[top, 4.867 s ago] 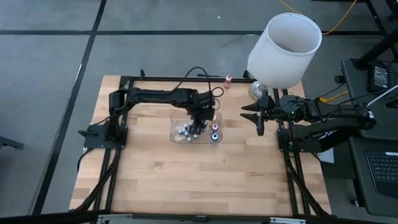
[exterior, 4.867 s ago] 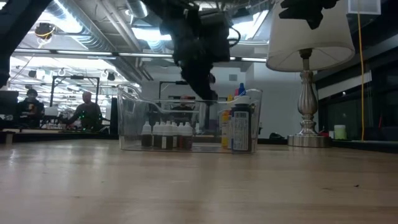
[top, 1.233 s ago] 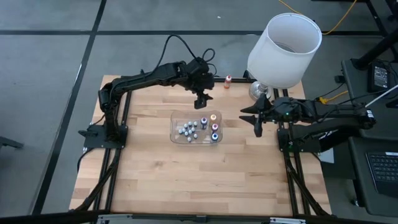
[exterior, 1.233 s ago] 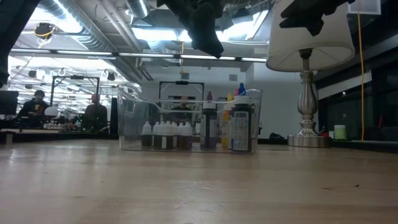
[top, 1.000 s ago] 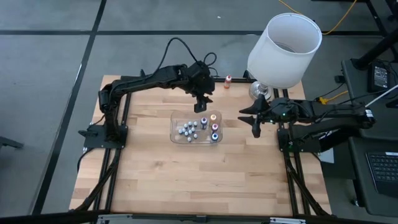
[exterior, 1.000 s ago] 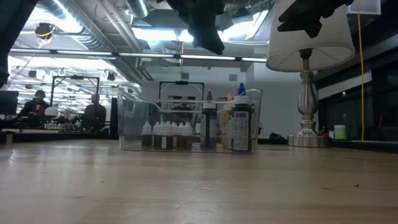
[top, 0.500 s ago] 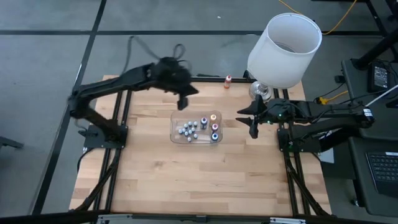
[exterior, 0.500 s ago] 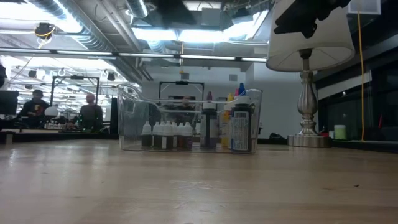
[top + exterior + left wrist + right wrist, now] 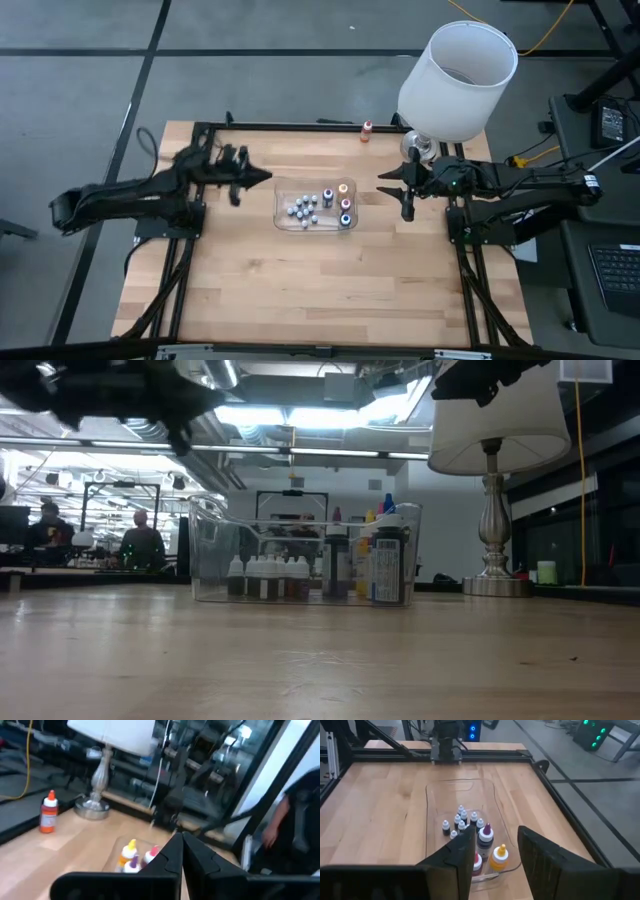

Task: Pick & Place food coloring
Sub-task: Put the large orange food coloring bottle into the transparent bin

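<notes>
A clear tray sits mid-table. Food coloring bottles stand upright in its right end: yellow-orange, dark purple, pink and blue. A red bottle stands alone on the table at the far edge. My left gripper is shut and empty, level in the air left of the tray; its closed fingertips point across it. My right gripper hangs open and empty right of the tray, looking down on the purple and yellow-orange bottles.
Small white-capped bottles cluster in the tray's left half. A lamp with a white shade stands at the far right corner, above my right arm. Bare wood stretches in front of the tray. People sit in the room beyond the table.
My left arm has swung away from above the tray's far side toward the table's left edge and risen, its gripper coming to point level at the tray. My right gripper has stayed in place, rolling slightly. The dark purple bottle now stands in the tray; the other bottles have not moved.
</notes>
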You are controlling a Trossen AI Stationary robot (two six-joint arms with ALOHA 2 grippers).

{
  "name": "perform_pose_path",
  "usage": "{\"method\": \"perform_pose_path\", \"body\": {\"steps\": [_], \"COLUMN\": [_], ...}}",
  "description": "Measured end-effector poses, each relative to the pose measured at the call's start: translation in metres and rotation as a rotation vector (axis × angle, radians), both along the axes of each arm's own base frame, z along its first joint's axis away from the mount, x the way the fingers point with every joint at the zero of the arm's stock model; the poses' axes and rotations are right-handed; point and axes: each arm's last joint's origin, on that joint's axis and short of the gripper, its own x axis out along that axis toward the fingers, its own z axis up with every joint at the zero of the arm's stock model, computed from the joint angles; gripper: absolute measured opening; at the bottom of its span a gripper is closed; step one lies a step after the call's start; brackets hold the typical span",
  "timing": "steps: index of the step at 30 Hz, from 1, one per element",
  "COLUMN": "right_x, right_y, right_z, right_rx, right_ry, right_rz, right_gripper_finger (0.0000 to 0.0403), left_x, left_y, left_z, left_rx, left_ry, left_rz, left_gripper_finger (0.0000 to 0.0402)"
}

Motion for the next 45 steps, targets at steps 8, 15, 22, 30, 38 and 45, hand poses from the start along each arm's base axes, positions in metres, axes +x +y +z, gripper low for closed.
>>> {"method": "perform_pose_path", "body": {"steps": [8, 15, 22, 30, 38, 45], "right_x": [0.0, 0.0, 0.0, 0.0, 0.0, 0.0], "right_y": [-0.001, -0.001, -0.001, -0.001, -0.001, -0.001], "right_z": [0.0, 0.0, 0.0, 0.0, 0.0, 0.0], "right_rx": [-0.005, -0.005, -0.005, -0.007, -0.004, -0.004], "right_ry": [-0.002, -0.001, 0.0, 0.001, 0.0, 0.0], "right_rz": [-0.023, -0.024, -0.024, -0.023, -0.024, -0.024], "right_gripper_finger": [0.0149, 0.0149, 0.0149, 0.0149, 0.0149, 0.0149], "left_x": [-0.025, -0.042, -0.052, -0.055, -0.052, -0.052], "left_y": [-0.029, -0.036, -0.038, -0.039, -0.041, -0.041], "left_z": [-0.049, -0.059, -0.069, -0.082, -0.085, -0.086], "left_rx": [-0.047, -0.038, 0.007, 0.003, 0.1, 0.099], "left_ry": [-0.114, -0.196, -0.098, 0.028, 0.071, 0.079], "left_rz": [0.114, 0.133, 0.139, 0.106, 0.064, 0.078], "left_gripper_finger": [0.0002, 0.0002, 0.0001, 0.0002, 0.0001, 0.0006]}}
